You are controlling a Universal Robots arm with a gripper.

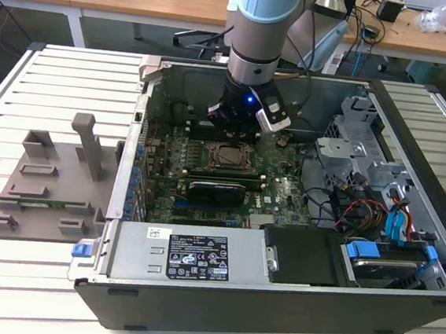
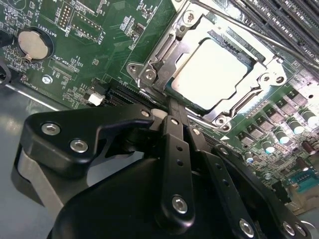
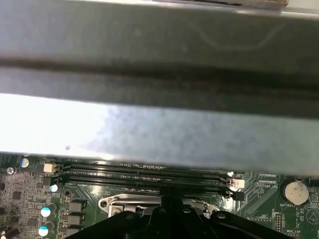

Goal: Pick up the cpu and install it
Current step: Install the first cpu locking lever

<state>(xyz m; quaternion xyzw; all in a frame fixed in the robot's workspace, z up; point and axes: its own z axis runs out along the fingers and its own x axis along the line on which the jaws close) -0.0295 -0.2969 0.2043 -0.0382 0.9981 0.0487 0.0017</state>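
The cpu (image 2: 212,74), a flat square chip with a pale silvery top, lies inside the metal socket frame (image 2: 149,74) on the green motherboard (image 2: 99,55). My gripper (image 2: 174,105) hangs just over the far edge of that socket, its black fingers (image 2: 174,144) drawn together with nothing between them. In the exterior view the gripper (image 1: 235,125) is low inside the open computer case (image 1: 195,291), right above the socket (image 1: 228,156). The black gripper body (image 3: 164,219) also shows in the first wrist view, in front of the socket frame.
A grey tray with upright pegs (image 1: 47,189) lies outside the case at the exterior view's left. A long black card (image 1: 217,188) sits just in front of the socket. Memory slots (image 3: 144,174) run behind it. The case wall (image 3: 159,99) looms close. Cables and drive bays (image 1: 376,213) crowd the right.
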